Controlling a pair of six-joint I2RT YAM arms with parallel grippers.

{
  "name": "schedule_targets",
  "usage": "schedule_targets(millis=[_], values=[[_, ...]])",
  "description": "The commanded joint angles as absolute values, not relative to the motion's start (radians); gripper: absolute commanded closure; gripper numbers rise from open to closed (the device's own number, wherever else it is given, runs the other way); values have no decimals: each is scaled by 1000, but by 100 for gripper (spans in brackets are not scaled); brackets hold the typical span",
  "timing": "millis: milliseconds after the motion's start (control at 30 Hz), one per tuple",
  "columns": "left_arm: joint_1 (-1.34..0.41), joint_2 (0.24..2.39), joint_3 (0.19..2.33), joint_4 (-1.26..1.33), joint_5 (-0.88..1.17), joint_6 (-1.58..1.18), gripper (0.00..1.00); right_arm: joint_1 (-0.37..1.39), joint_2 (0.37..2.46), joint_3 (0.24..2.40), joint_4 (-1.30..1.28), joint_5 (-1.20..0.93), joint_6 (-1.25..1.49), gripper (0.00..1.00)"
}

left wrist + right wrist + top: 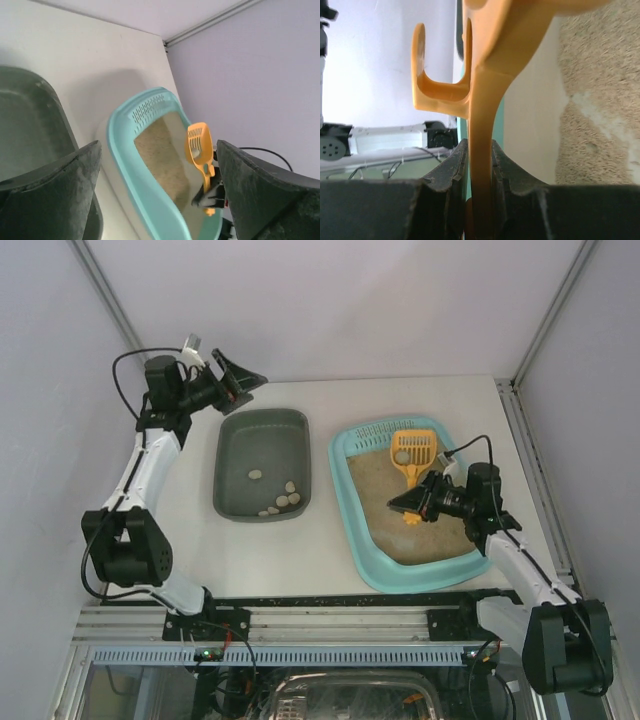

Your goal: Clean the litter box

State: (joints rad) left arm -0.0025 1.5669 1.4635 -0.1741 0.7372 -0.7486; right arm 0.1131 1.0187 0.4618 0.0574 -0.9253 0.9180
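The light-teal litter box (343,455) holds beige litter (420,535) and sits right of centre. An orange slotted scoop (413,447) is held over its far end with a pale lump (402,455) in its bowl. My right gripper (402,505) is shut on the scoop's handle (482,150); the right wrist view shows its jaws pressed on both sides, gripper (480,165). My left gripper (248,380) is open and empty, raised at the back left. The left wrist view shows the left gripper (157,195), the litter box (125,165) and the scoop (197,142).
A dark grey-green tub (262,435) with several pale lumps (283,502) at its near end stands left of the litter box. It also shows in the left wrist view (30,120). Walls close the table at the back and sides.
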Motion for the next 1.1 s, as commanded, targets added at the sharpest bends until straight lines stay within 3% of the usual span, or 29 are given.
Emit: schedule_targets(millis=[0,100,233,300,500,833,1067], values=[[40,1518,1312,90,859,-938,0,76,976,602,-66,-872,822,100],[56,1397,1287,-80,617,-771,0,113,993,738,-212,-830,786,100],[64,1447,1525,-579,296,-561,0,168,1045,899,-279,-817,794,100],[64,1440,1580,-676,192,-509,0,210,1097,990,-336,-800,776,100],[65,1310,1508,-707,-48,-493,0,466,1324,1295,-543,-617,680,100],[105,1017,1150,-577,-368,-641,0,812,1845,1710,-846,-286,567,100],[162,1011,1149,-676,-482,-726,1,958,2114,2001,-1056,62,495,100]])
